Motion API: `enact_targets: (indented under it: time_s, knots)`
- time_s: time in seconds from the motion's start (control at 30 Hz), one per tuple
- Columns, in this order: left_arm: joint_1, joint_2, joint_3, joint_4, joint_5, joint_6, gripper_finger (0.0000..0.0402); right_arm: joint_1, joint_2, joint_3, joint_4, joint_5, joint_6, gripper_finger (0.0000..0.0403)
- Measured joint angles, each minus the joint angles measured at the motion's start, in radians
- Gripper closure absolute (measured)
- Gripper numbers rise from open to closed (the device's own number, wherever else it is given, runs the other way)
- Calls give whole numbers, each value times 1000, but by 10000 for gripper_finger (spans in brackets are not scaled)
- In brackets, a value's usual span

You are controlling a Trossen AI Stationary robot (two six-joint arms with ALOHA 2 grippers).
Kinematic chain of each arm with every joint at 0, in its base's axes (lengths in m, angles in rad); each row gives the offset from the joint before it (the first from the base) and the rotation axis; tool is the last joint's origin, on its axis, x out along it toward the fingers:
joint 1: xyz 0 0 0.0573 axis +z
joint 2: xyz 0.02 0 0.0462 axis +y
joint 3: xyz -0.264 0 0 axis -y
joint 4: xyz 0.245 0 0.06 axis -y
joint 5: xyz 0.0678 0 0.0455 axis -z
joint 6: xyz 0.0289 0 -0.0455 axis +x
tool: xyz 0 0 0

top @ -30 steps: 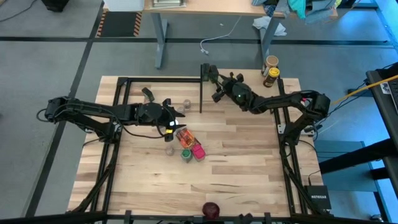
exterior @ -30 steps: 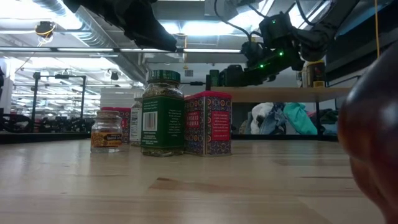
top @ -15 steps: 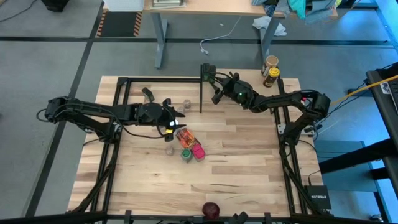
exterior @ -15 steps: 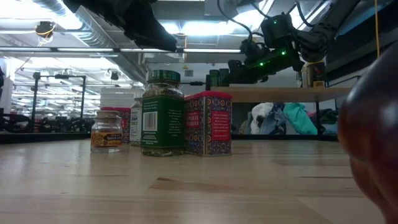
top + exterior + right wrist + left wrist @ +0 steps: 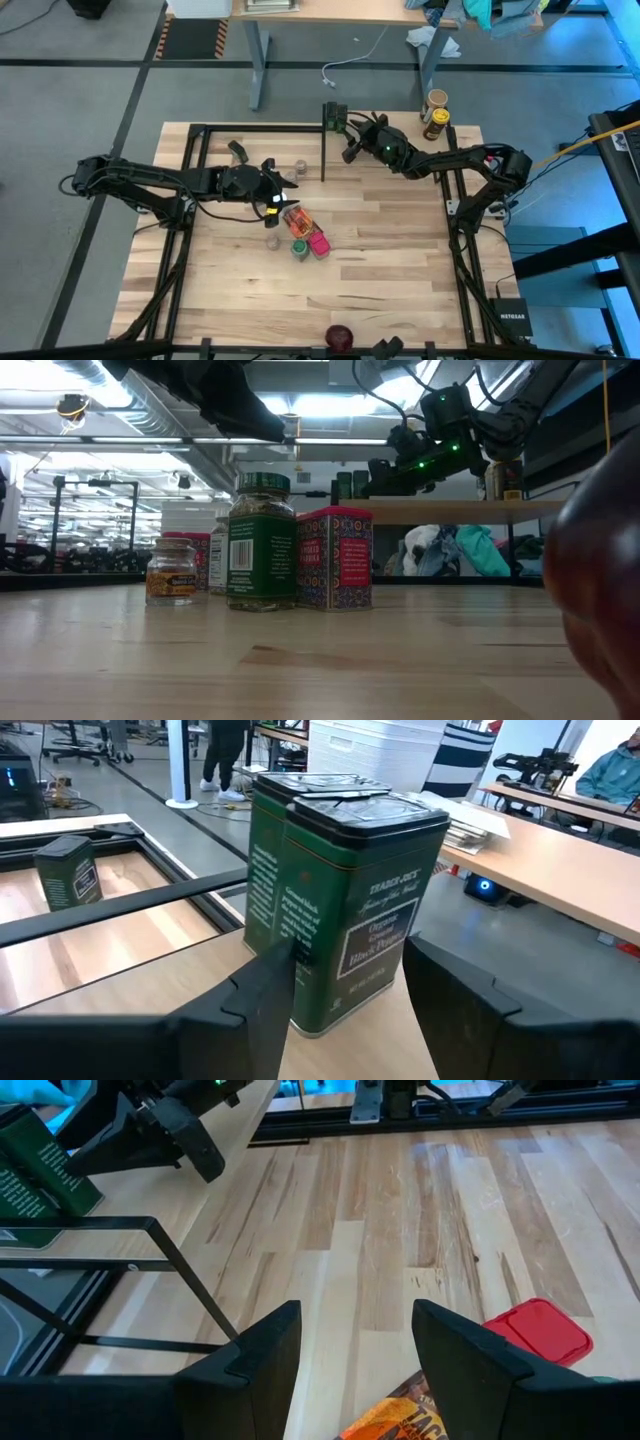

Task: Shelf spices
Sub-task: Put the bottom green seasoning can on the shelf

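Pale plank surface [image 5: 380, 260] with a black frame, on a grey floor with a desk [image 5: 330, 10] beyond it. The wrist view shows an open workshop with people in the background. The shelf [image 5: 465, 135] runs along the far edge of the surface. The right gripper [image 5: 345, 980] is at its left end, part open in front of the front green tin [image 5: 375, 920], which stands on the shelf board. A second green tin [image 5: 275, 820] sits right behind it, touching or nearly so; we can't tell which. One yellow-lidded and one brown-lidded jar [image 5: 436, 113] stand at the shelf's right end. The rest of the spices are on the surface, near its middle: green-lidded jar [image 5: 260, 540], pink-red box [image 5: 335, 558], small orange-label jar [image 5: 171, 572] and orange packet [image 5: 296, 218], all packed close. One small jar [image 5: 300, 167] stands apart, nearer the shelf, and a small dark tin [image 5: 238, 152] sits further left. The left gripper [image 5: 350, 1370] hangs just above the orange packet and a red lid [image 5: 535, 1330], jaws apart and holding nothing. In the low view a second pink box [image 5: 200, 558] and something white are mostly hidden behind the cluster. A red round thing [image 5: 600, 580] is blurred and cut off at the frame edge, so we can't identify it. All jar contents are unreadable.
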Motion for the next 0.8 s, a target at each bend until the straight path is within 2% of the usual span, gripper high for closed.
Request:
enact_targets:
  time_s: [0.47, 0.8]
  knots:
    - [0, 0, 0, 28, 0, 7, 215, -16, 1, 0, 6, 6, -10, 210]
    - [0, 0, 0, 29, 0, 13, 215, -19, 1, 0, 8, -29, -10, 210]
